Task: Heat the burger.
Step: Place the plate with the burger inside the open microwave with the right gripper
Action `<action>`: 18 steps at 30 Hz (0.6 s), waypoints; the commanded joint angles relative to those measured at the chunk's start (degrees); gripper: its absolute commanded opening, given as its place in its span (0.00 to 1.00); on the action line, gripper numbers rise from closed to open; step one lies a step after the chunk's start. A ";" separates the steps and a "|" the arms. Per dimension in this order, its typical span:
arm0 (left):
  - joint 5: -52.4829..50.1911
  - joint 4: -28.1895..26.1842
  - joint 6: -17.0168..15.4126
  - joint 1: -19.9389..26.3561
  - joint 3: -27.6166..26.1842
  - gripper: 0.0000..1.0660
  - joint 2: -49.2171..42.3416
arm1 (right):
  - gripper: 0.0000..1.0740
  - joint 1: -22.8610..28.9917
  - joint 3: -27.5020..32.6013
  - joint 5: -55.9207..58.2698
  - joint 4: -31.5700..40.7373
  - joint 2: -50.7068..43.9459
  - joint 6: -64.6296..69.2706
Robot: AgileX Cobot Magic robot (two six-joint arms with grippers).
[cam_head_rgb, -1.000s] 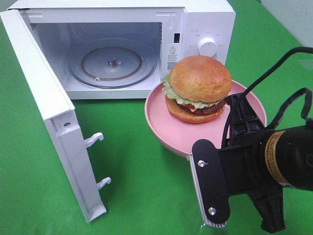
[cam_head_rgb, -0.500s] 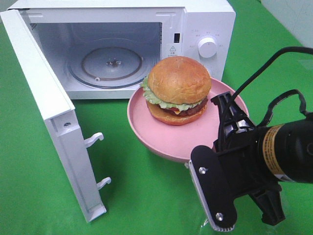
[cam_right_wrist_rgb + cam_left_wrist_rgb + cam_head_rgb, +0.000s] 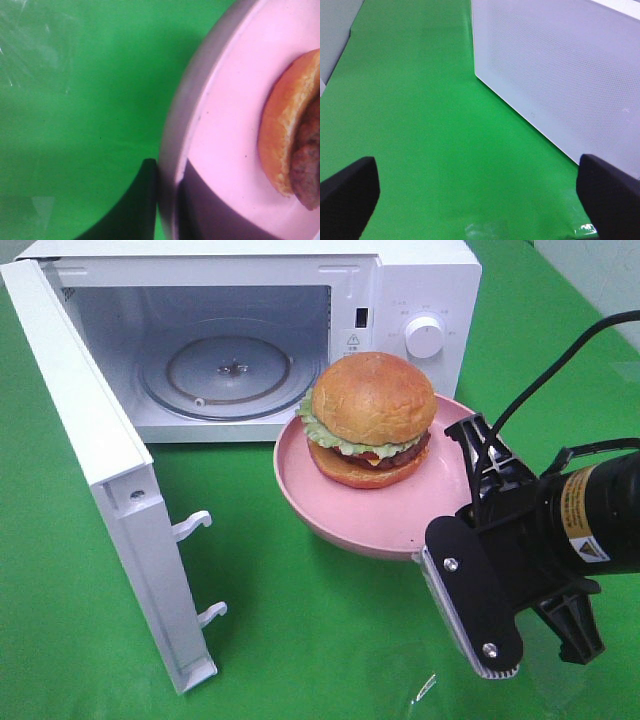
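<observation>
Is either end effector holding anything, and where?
The right end effector grips the pink plate by its rim, the burger sitting on it. The left end effector holds nothing.

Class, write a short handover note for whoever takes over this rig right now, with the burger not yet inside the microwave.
Right hand: shut on the rim of the pink plate.
Left hand: open, holding nothing, over the green cloth.
Things: the burger sits on the plate, in front of the microwave and outside its cavity.
Done: door open wide, plate gripped.
Left: set plate and burger on the glass turntable, let go, pull the arm out, shut the door, start the heating.
</observation>
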 commanded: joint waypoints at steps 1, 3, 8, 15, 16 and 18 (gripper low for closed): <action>0.06 -0.34 -0.29 0.06 0.00 0.94 -0.97 | 0.00 -2.69 -0.40 -4.01 7.56 -0.52 -10.66; 0.06 -0.34 -0.29 0.06 0.00 0.94 -0.97 | 0.00 -3.61 -0.40 -4.41 11.69 -0.52 -15.87; 0.06 -0.34 -0.29 0.06 0.00 0.94 -0.97 | 0.00 -6.30 -0.40 -4.70 22.98 -0.52 -30.65; 0.06 -0.34 -0.29 0.06 0.00 0.94 -0.97 | 0.00 -8.19 -0.40 -6.99 38.16 -0.52 -49.10; 0.06 -0.34 -0.29 0.06 0.00 0.94 -0.97 | 0.00 -8.19 -0.40 -6.99 38.16 -0.52 -49.10; 0.06 -0.34 -0.29 0.06 0.00 0.94 -0.97 | 0.00 -8.19 -0.40 -7.05 45.44 -0.52 -56.61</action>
